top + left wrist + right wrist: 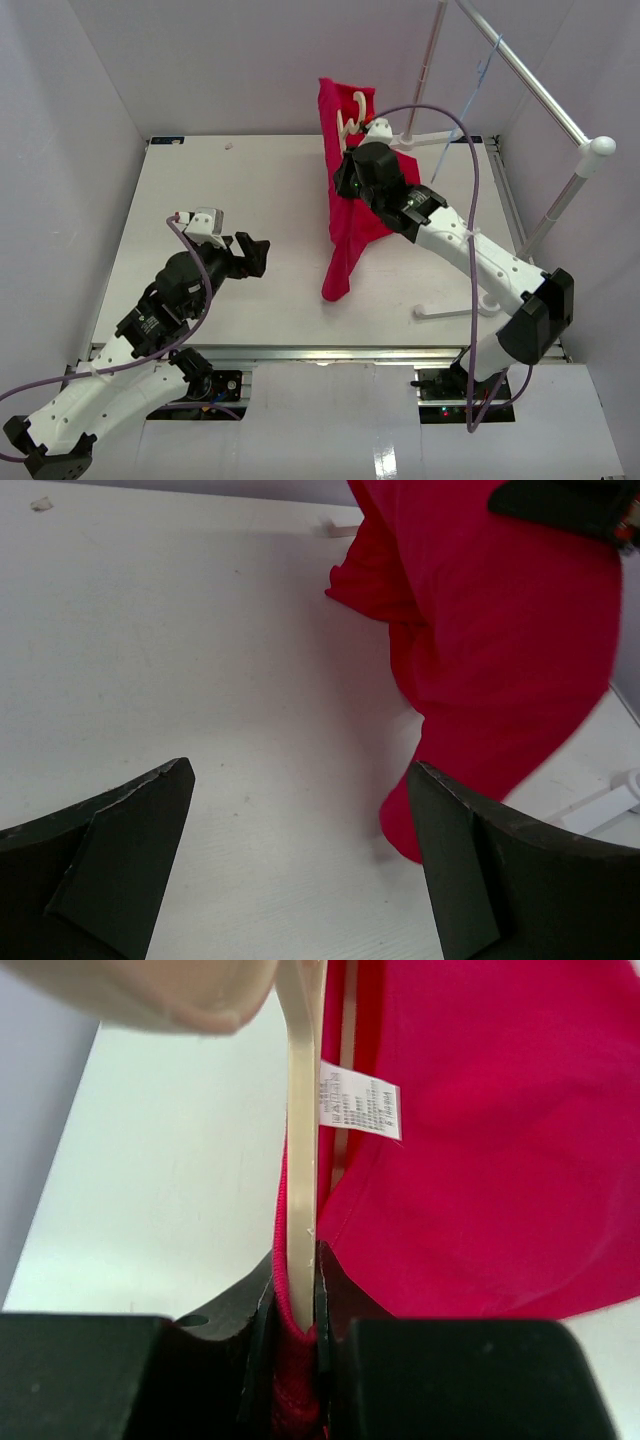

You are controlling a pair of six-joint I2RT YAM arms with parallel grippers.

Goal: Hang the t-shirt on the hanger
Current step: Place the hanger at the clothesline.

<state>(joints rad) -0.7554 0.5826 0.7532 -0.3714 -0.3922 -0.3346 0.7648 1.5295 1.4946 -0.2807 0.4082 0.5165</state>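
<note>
Your right gripper [297, 1305] is clamped on the flat, pale wooden hanger [300, 1160], with a fold of the red t-shirt [345, 235] pinched in beside it. The shirt is soft, matte cloth, bunched and draped from the raised hanger toward the front of the white table [240, 190]. Its narrow lower end reaches the tabletop. A small printed white tag [360, 1100] shows inside the neck. From above, the arm covers much of the hanger, and only its thick curved hook [358, 100] pokes out. Your left gripper [300, 870] hangs over the table, its dark fingers spread wide, holding nothing.
</note>
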